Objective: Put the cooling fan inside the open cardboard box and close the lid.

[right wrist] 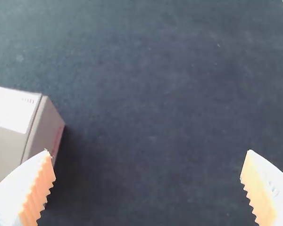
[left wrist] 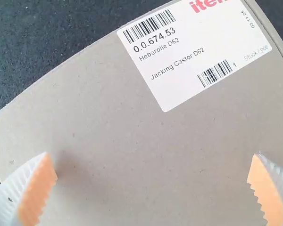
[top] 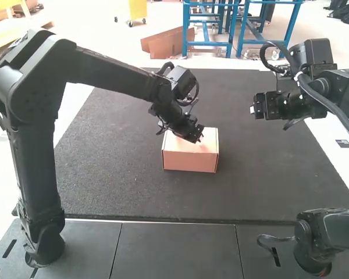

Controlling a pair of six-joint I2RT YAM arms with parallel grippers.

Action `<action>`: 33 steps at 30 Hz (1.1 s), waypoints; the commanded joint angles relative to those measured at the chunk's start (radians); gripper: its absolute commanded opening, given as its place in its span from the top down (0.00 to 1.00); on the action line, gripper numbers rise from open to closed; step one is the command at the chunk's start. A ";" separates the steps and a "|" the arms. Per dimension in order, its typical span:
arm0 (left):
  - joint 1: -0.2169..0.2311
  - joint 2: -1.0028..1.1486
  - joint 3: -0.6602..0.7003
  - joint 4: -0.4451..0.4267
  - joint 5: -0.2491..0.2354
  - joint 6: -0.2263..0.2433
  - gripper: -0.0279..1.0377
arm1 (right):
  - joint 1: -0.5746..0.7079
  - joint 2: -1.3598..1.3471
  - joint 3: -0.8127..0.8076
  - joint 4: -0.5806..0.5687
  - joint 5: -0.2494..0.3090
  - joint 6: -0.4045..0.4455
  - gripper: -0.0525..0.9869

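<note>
A small cardboard box (top: 191, 152) sits on the black mat with its lid down flat. My left gripper (top: 193, 133) hovers right over the box's top, near its middle. In the left wrist view the lid (left wrist: 132, 155) with its white label (left wrist: 198, 52) lies close below, and the two orange-padded fingers (left wrist: 35, 190) stand wide apart: the gripper is open and holds nothing. My right gripper (top: 256, 107) hangs in the air to the right of the box, open and empty. The right wrist view has the box (right wrist: 19, 127) at its edge.
The black mat (top: 104, 157) spreads wide around the box, with free room on every side. Grey table panels (top: 174, 250) run along the front edge. The right arm's base (top: 323, 238) stands at the front right corner.
</note>
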 commanded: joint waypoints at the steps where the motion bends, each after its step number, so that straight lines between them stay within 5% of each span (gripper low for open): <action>1: -0.010 0.003 -0.042 -0.003 0.008 -0.004 0.06 | -0.015 -0.001 0.005 0.006 -0.012 -0.004 0.08; 12: 0.021 -0.106 0.071 -0.009 -0.004 0.016 0.06 | -0.015 -0.001 0.017 0.010 -0.016 -0.004 0.08; 20: 0.076 -0.192 0.197 -0.032 -0.004 0.012 0.06 | -0.015 -0.001 0.048 0.068 -0.082 0.012 0.08; 27: 0.156 -0.272 0.166 0.008 -0.003 0.013 0.06 | -0.019 -0.004 0.049 0.146 -0.119 0.012 0.07; 33: 0.179 -0.357 0.103 0.083 0.000 0.013 0.06 | -0.056 -0.056 0.034 0.223 -0.186 0.058 0.07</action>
